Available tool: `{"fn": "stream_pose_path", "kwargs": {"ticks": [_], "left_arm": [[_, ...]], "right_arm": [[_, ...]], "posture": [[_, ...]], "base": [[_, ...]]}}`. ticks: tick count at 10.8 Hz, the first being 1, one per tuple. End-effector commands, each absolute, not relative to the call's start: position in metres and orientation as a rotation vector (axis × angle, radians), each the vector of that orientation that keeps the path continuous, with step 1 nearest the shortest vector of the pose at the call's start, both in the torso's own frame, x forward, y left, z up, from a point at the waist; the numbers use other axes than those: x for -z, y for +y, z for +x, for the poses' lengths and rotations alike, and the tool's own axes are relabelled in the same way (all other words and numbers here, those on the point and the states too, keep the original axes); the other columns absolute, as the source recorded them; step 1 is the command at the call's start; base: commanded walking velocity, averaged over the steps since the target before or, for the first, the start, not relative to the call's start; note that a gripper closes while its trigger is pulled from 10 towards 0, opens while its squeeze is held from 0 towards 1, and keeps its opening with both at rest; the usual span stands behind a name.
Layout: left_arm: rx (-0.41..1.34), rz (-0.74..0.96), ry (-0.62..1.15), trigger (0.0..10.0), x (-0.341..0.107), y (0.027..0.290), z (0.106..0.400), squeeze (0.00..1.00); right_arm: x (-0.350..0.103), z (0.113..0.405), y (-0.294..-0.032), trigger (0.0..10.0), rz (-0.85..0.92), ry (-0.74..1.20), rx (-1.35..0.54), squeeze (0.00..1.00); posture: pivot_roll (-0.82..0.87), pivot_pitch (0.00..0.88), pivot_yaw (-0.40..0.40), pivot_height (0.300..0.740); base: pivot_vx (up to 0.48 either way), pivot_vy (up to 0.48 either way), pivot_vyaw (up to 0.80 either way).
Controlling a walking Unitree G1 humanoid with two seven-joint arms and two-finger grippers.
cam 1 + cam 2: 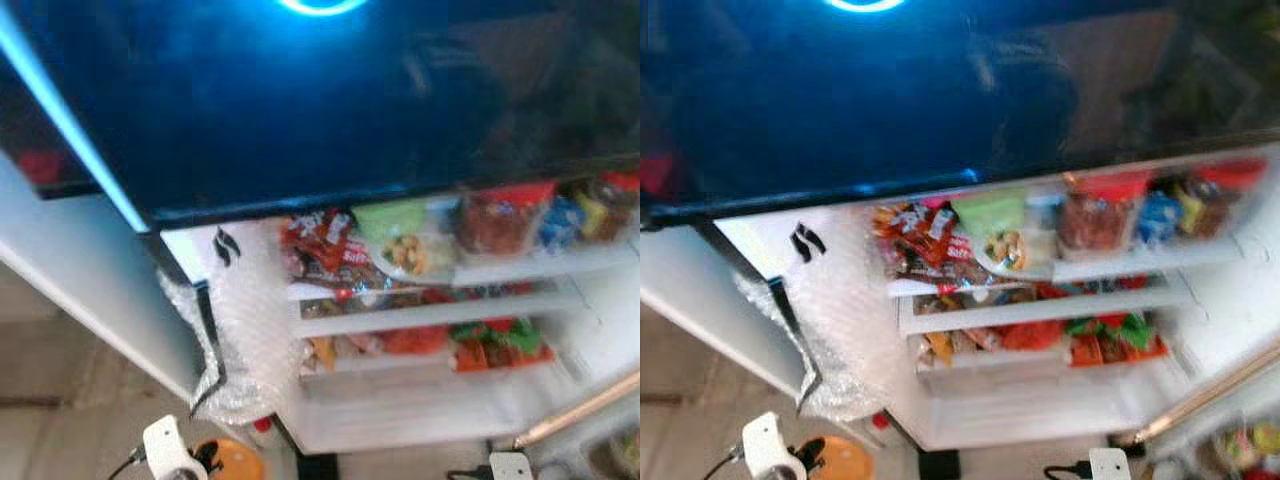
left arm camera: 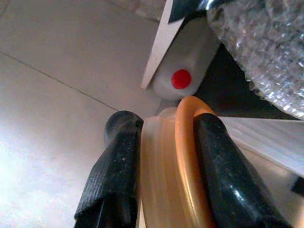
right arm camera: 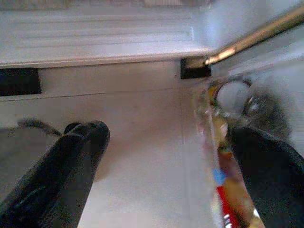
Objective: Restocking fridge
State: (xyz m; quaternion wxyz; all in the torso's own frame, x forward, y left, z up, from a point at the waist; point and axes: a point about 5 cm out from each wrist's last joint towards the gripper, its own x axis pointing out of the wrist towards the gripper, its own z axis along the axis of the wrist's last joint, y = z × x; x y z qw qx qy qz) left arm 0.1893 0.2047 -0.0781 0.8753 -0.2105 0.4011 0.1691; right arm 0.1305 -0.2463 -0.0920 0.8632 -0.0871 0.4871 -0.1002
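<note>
Fridge [image 1: 430, 420]: open in front of the robot, its white interior lit, a dark glossy door panel [image 1: 300, 100] with a blue glow filling the upper part of the head views.
Shelves [image 1: 420, 315]: three white shelves packed with colourful packets; a red-lidded container [image 1: 500, 215] and a green-topped bag [image 1: 395, 225] sit on the upper one.
Bubble wrap [image 1: 240, 330]: hangs crumpled along the fridge's left edge.
Left gripper [image 2: 164, 156]: low near the floor, its two black fingers [image 2: 114, 161] clamped on an orange-rimmed lid or dish [image 2: 173, 161] held edge-on.
White bottle [image 2: 183, 71]: red cap, just beyond the held piece, at the fridge's foot.
Right gripper [image 3: 171, 161]: fingers spread wide over the pale floor [image 3: 142, 142], nothing between them; blurred packaging [image 3: 223, 156] lies beside one finger.
</note>
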Motion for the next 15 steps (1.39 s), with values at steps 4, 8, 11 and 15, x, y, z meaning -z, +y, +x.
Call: {"fn": "stream_pose_path", "kwargs": {"ticks": [4,8,11,15], "left_arm": [[-0.375,-0.443,0.940,10.0,0.0906,0.2057,0.1639,0.00],[-0.372,-0.444,0.931,10.0,0.0894,0.2039,0.1674,0.00],[-0.369,-0.438,0.924,10.0,0.0892,0.2025,0.1681,0.00],[-0.359,-0.432,0.922,10.0,0.0875,0.2010,0.1726,0.00]], "right_arm": [[0.0938,0.1295,-0.2412,10.0,-0.165,1.028,0.206,0.00],[0.0938,0.1297,-0.2409,10.0,-0.163,1.027,0.205,0.00],[0.0941,0.1292,-0.2404,10.0,-0.164,1.029,0.205,0.00],[0.0940,0.1292,-0.2408,10.0,-0.165,1.028,0.206,0.00]], "posture": [[-0.14,0.110,0.053,0.740],[-0.14,0.109,0.056,0.740],[-0.14,0.107,0.058,0.740],[-0.14,0.107,0.057,0.740]], "base": [[-0.127,0.000,0.00],[-0.265,0.000,0.00],[-0.089,0.000,0.00],[0.000,0.000,0.00]]}}
